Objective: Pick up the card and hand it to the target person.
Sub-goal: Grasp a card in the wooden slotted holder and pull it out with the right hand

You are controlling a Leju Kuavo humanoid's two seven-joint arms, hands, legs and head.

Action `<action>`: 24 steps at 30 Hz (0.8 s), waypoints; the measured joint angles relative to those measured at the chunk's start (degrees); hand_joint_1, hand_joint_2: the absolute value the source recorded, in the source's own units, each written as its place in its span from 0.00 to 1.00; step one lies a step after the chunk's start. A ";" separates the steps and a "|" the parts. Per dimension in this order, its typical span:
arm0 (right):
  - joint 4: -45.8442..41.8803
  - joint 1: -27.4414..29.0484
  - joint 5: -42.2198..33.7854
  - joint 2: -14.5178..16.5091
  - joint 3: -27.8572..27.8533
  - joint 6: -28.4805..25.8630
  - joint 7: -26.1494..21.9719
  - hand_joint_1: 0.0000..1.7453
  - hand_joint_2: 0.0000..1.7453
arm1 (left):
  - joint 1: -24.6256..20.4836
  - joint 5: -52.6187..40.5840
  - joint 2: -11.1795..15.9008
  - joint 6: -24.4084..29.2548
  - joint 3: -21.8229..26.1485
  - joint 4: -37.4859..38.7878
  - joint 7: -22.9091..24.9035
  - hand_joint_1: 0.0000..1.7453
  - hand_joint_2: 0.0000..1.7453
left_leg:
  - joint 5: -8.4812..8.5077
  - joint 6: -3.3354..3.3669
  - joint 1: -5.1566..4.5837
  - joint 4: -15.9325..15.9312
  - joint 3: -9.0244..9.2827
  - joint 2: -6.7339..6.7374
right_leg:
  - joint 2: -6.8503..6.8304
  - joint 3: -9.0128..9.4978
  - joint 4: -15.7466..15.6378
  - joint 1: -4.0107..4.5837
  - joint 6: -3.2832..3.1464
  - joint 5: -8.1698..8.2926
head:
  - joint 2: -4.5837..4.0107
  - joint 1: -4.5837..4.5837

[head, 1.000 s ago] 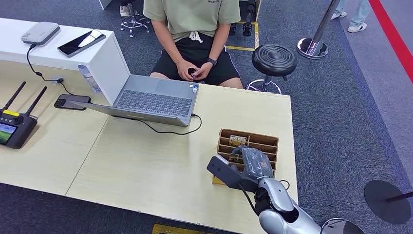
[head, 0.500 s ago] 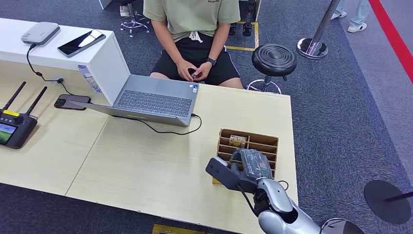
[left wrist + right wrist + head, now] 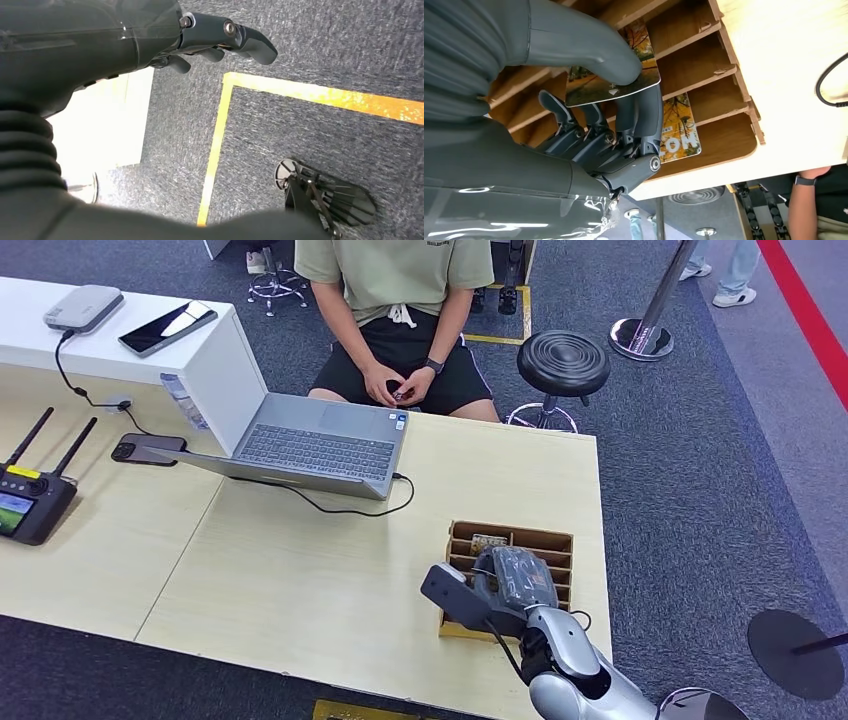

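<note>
1 card [image 3: 611, 82] is pinched between the right hand's [image 3: 604, 120] thumb and fingers inside the wooden card rack [image 3: 555, 540], so lifting clear toward the seated person [image 3: 400, 300] seems next.

An office-like demo or test space is suggested: a pale wooden tabletop [image 3: 300, 580] carries an open laptop [image 3: 315, 445] at upper centre, a remote controller [image 3: 30, 502] at left, and grey carpet [image 3: 700, 490] with yellow floor tape [image 3: 220, 145] is seen.
</note>
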 joint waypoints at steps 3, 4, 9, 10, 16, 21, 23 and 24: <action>0.00 0.01 0.09 0.00 0.01 -0.14 0.09 0.89 1.00 | 0.01 -0.03 0.00 0.70 0.01 0.00 -0.74 0.00 1.00 | 0.00 0.00 0.00 0.00 0.00 0.00 | 0.00 0.00 0.00 0.00 0.00 0.00 | 0.00 0.00; 0.00 0.02 0.16 0.00 0.01 -0.22 0.11 0.89 1.00 | 0.01 0.14 0.00 0.89 0.02 0.00 -1.07 0.00 1.00 | 0.00 0.00 0.00 0.00 0.00 0.00 | 0.00 0.00 0.00 0.00 0.00 0.00 | 0.00 0.00; 0.00 0.10 0.79 0.00 0.04 -0.96 -0.20 0.89 1.00 | 0.01 0.56 -0.01 1.05 0.05 0.00 -1.10 0.00 1.00 | 0.00 0.00 0.00 0.00 0.00 0.00 | 0.00 0.00 0.00 0.00 0.00 0.00 | 0.00 0.00; 0.00 0.10 1.00 0.00 0.05 -1.21 -0.36 0.89 1.00 | 0.01 0.57 -0.02 1.05 0.06 0.00 -1.05 0.00 1.00 | 0.00 0.00 0.00 0.00 0.00 0.00 | 0.00 0.00 0.00 0.00 0.00 0.00 | 0.00 0.00; -0.51 0.00 2.18 0.10 0.05 -2.79 -1.62 0.89 1.00 | 0.01 0.51 -0.02 1.05 0.07 0.00 -0.63 0.00 1.00 | 0.00 0.00 0.00 0.00 -0.01 0.00 | 0.00 0.00 0.01 0.00 0.00 0.00 | 0.00 -0.01; -1.18 -1.48 2.54 1.00 0.04 -4.08 -3.31 0.89 1.00 | 0.00 -0.05 -0.02 0.89 0.05 0.00 -0.39 0.00 1.00 | 0.02 -0.02 0.00 0.00 -0.01 0.00 | 0.01 0.00 0.02 0.00 0.00 0.00 | 0.00 -0.01; -1.30 -2.75 2.47 1.53 0.04 -4.69 -4.29 0.89 1.00 | 0.00 -0.61 -0.02 0.75 0.04 0.00 -0.38 0.00 1.00 | 0.03 -0.02 0.00 0.00 -0.01 0.00 | 0.01 0.00 0.03 0.00 0.00 0.00 | 0.00 -0.01; -1.30 -3.50 2.26 1.81 0.04 -5.08 -4.87 0.89 1.00 | -0.01 -0.93 -0.02 0.67 0.03 0.00 -0.38 0.00 1.00 | 0.03 -0.02 0.00 0.00 -0.01 0.00 | 0.00 0.00 0.04 0.00 0.00 0.00 | 0.00 -0.01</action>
